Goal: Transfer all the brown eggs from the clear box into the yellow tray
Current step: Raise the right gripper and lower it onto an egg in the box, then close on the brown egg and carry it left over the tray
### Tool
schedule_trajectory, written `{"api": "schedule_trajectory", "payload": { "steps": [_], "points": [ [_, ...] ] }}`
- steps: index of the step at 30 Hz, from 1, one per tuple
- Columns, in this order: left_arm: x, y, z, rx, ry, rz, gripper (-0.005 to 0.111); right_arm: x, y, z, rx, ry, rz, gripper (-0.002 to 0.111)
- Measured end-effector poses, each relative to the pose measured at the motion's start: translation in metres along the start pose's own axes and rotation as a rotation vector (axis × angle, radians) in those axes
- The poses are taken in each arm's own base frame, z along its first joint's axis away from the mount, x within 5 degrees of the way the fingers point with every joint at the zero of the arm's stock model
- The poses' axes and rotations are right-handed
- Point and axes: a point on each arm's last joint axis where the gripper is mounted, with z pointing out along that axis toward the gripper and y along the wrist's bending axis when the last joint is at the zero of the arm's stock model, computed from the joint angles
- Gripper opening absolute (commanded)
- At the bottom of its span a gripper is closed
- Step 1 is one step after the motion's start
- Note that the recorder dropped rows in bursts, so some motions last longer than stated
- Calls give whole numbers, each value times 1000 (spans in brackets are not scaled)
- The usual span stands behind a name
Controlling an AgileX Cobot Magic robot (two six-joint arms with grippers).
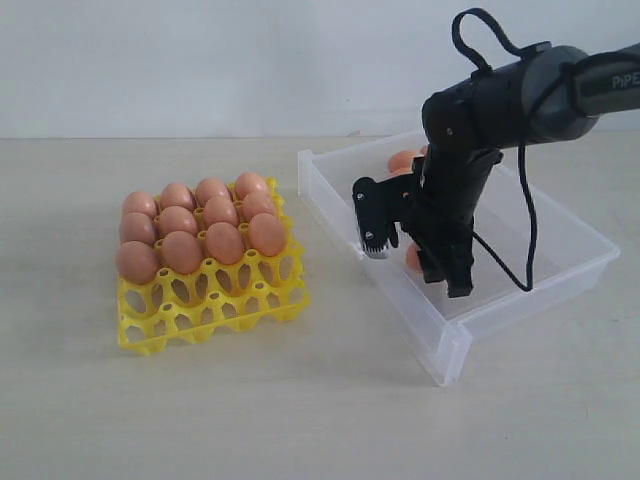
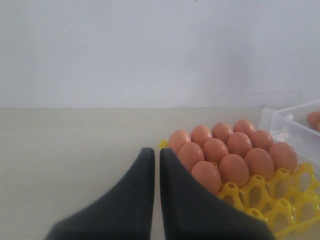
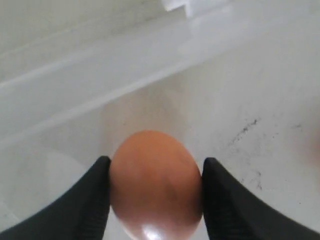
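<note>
**Near field.** On the table point(image 1: 300, 420), the yellow tray point(image 1: 210, 310) stood at the left. Its row nearest the camera was empty, and twelve brown eggs point(image 1: 219, 211) filled the three rows behind it. Filling from the far side probably kept the open cells reachable without passing over seated eggs.

The left gripper point(image 2: 156, 152) was held above the table, well back from the tray. Its fingers were closed to a thin slit and held nothing. This was judged to be a parked position, clear of the working arm.

**Middle field.** The clear box point(image 1: 440, 345) stood at the right, close beside the tray. The right gripper point(image 1: 415, 268) reached down inside its walls.

- In the right wrist view, the two fingers point(image 3: 95, 195) lay against opposite flanks of one brown egg point(image 3: 156, 185), so the gripper was closed on that egg.
- The contact fell at the egg's widest part, likely so that the smooth shell could not slip out upward or downward.
- Whether the egg had left the floor could not be determined.
- The box floor beyond the egg showed dark scuffs point(image 3: 245, 130).

**Far field.** At least one more brown egg point(image 1: 403, 160) lay near the far wall of the box, partly hidden by the arm. The exact count could not be read.

**Status.** The task was judged well advanced but unfinished. The next transfer would need a straight lift clear of the box wall before any travel toward the tray.
</note>
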Motion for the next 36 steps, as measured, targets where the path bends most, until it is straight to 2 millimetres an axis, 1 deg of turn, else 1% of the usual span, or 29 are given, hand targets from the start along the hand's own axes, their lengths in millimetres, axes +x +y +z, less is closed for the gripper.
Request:
{"api": "schedule_trajectory", "payload": {
  "steps": [1, 3, 4, 5, 6, 7, 8, 12, 15, 17, 20, 22, 24, 26, 27, 29, 30, 31, 34, 36],
  "points": [
    [0, 0, 0, 0, 0, 0, 4, 0, 0, 1, 2, -3, 18, 0],
    [0, 0, 0, 0, 0, 0, 4, -1, -2, 1, 22, -14, 91, 0],
    [0, 0, 0, 0, 0, 0, 4, -3, -6, 0, 59, -37, 203, 0],
    [0, 0, 0, 0, 0, 0, 4, -2, -9, 0, 89, -57, 275, 0],
    [0, 0, 0, 0, 0, 0, 4, 0, -16, 0, 141, -105, 423, 0],
    [0, 0, 0, 0, 0, 0, 4, 2, -20, 0, 168, -139, 508, 0],
    [0, 0, 0, 0, 0, 0, 4, 8, -26, 0, 201, -194, 657, 0],
    [0, 0, 0, 0, 0, 0, 4, 23, -29, 7, 230, -305, 987, 0],
    [0, 0, 0, 0, 0, 0, 4, 32, -24, 16, 260, -395, 1191, 0],
    [0, 0, 0, 0, 0, 0, 4, 35, -17, 22, 309, -457, 1278, 0],
    [0, 0, 0, 0, 0, 0, 4, 36, -3, 29, 420, -571, 1363, 0],
    [0, 0, 0, 0, 0, 0, 4, 38, 5, 30, 502, -685, 1411, 0],
    [0, 0, 0, 0, 0, 0, 4, 40, 17, 25, 586, -903, 1491, 0],
    [0, 0, 0, 0, 0, 0, 4, 41, 29, 16, 624, -1115, 1520, 0],
    [0, 0, 0, 0, 0, 0, 4, 40, 35, 12, 605, -1193, 1532, 0],
    [0, 0, 0, 0, 0, 0, 4, 34, 41, 5, 544, -1290, 1483, 0],
    [0, 0, 0, 0, 0, 0, 4, 28, 44, 1, 494, -1329, 1421, 0],
    [0, 0, 0, 0, 0, 0, 4, 22, 46, -1, 445, -1354, 1358, 0],
    [0, 0, 0, 0, 0, 0, 4, -8, 54, -8, 271, -1412, 1118, 0],
    [0, 0, 0, 0, 0, 0, 4, -33, 62, -14, 174, -1439, 967, 0]
  ]
}}
